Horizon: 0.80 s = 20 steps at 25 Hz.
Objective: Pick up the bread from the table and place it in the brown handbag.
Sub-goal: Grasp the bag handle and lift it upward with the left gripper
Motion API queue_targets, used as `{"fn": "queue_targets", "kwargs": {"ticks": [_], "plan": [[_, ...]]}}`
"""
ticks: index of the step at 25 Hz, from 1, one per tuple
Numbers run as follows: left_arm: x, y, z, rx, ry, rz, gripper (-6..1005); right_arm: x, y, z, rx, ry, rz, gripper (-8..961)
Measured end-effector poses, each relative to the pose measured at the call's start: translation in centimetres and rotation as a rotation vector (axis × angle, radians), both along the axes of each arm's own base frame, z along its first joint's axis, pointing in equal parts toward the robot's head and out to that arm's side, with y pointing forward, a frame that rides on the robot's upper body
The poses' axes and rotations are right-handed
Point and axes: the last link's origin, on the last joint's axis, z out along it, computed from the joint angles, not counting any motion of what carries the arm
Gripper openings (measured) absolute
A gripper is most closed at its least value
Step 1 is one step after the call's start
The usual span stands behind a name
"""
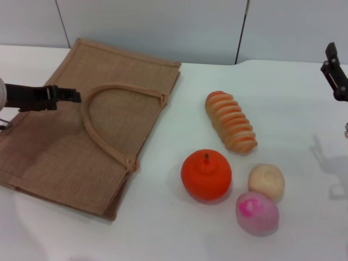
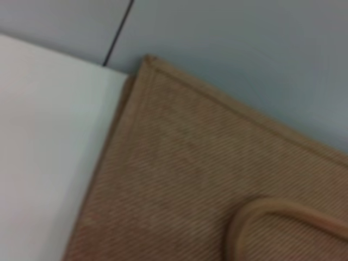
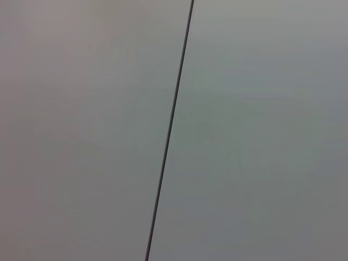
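Note:
The bread (image 1: pixel 231 120), a ribbed orange and cream loaf, lies on the white table (image 1: pixel 283 98) right of centre. The brown handbag (image 1: pixel 65 147) lies flat on the left, its arched handle (image 1: pixel 100 133) on top. My left gripper (image 1: pixel 73 96) hovers over the bag's left part, near the handle and far from the bread. The left wrist view shows the bag's corner (image 2: pixel 206 174) and a handle (image 2: pixel 283 215). My right gripper (image 1: pixel 333 73) is raised at the far right edge, apart from the bread. The right wrist view shows only wall.
An orange round fruit with a stem (image 1: pixel 206 175), a small beige bun (image 1: pixel 266 182) and a pink ball (image 1: pixel 256 212) sit close together in front of the bread. A grey panelled wall (image 1: pixel 163 27) closes the back.

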Motion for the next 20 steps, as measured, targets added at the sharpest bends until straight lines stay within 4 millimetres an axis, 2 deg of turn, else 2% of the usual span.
{"fn": "queue_targets", "kwargs": {"ticks": [8, 14, 20], "plan": [[0.4, 0.8, -0.2, -0.01, 0.058, -0.004, 782, 0.0, 0.0, 0.0, 0.0, 0.0, 0.001, 860], [0.9, 1.6, -2.0, -0.022, 0.076, -0.039, 783, -0.1, 0.1, 0.0, 0.0, 0.0, 0.002, 858], [0.7, 1.9, -2.8, -0.013, 0.104, -0.044, 783, -0.1, 0.1, 0.0, 0.0, 0.0, 0.002, 856]]}}
